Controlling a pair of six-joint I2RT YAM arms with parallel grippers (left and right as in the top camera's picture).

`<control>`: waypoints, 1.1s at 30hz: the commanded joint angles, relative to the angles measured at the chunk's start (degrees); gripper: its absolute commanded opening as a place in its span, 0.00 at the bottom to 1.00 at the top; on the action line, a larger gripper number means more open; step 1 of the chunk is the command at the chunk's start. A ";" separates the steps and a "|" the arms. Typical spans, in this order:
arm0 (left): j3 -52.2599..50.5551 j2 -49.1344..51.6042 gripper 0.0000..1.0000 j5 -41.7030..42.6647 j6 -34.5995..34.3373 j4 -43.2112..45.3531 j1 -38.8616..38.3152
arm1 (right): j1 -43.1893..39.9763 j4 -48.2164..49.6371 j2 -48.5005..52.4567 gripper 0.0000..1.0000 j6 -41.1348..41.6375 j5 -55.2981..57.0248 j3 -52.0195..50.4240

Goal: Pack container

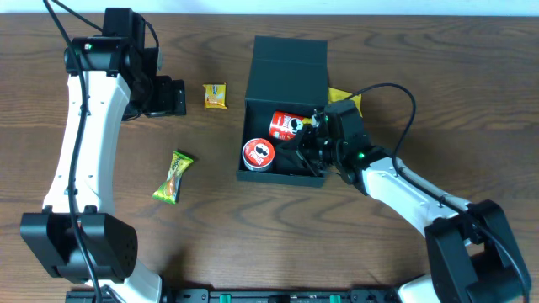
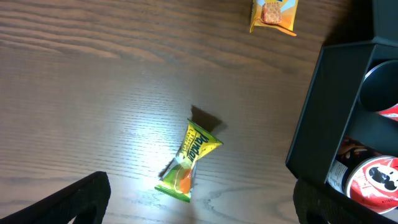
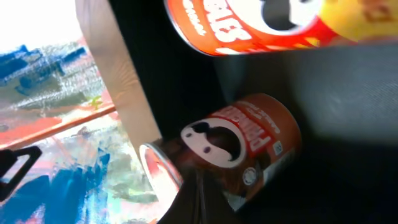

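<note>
Container (image 1: 282, 63): rear can (image 1: 289, 126) and front can (image 1: 258, 153) inside. Left of container: small packet (image 1: 216, 96), long packet (image 1: 173, 177). Right, touching: third packet (image 1: 347, 98).

Dark teal-black container (image 1: 288, 63), red snack cans (image 1: 259, 153), green-yellow packet (image 1: 173, 177), orange-yellow packet (image 1: 216, 96), brown wood-grain table (image 1: 379, 34).

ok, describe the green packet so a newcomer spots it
Find the dark square container mid-table. Two packets lie on the table to its left in the overhead view. The green packet is the lower, longer one; the yellow packet is squarish.
</note>
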 commanded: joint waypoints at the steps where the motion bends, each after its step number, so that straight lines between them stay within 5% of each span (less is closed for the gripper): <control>1: -0.35 -0.22 0.96 -0.07 -0.22 0.00 -0.22 | -1.42 1.55 0.17 0.02 -1.03 -1.81 0.92; 13: -0.35 -0.22 0.96 -0.07 -0.22 0.28 -0.22 | -2.23 1.27 0.17 0.01 3.69 -15.76 3.19; 33: -5.49 -0.22 0.96 -0.07 -0.22 2.38 -0.22 | 1.07 -8.68 0.17 0.01 -2.67 -5.16 3.19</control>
